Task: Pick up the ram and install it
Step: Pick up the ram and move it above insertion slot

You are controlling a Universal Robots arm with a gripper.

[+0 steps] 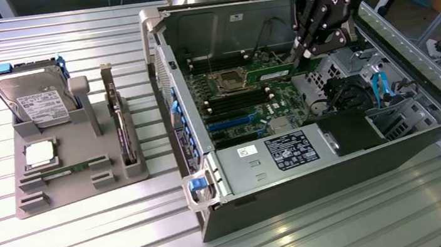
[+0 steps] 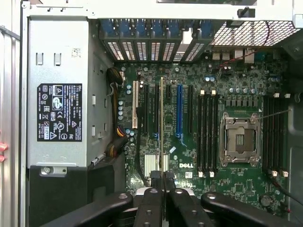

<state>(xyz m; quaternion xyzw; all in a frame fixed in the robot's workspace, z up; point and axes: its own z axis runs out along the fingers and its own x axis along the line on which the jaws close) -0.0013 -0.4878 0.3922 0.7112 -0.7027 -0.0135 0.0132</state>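
- Exterior view: pick-up done. Gripper pinched nearly closed on one end of the ram, held edge-down high above the motherboard, not seated in any slot.
- Outside the case, on the tabletop: grey holder carrying a hard drive, a silver processor, a dark expansion card and a second green strip.
- Wrist view: gripper clamped on the ram, seen edge-on, high above the motherboard; black memory slots beside the processor socket apparently empty, so installation judged not yet done.
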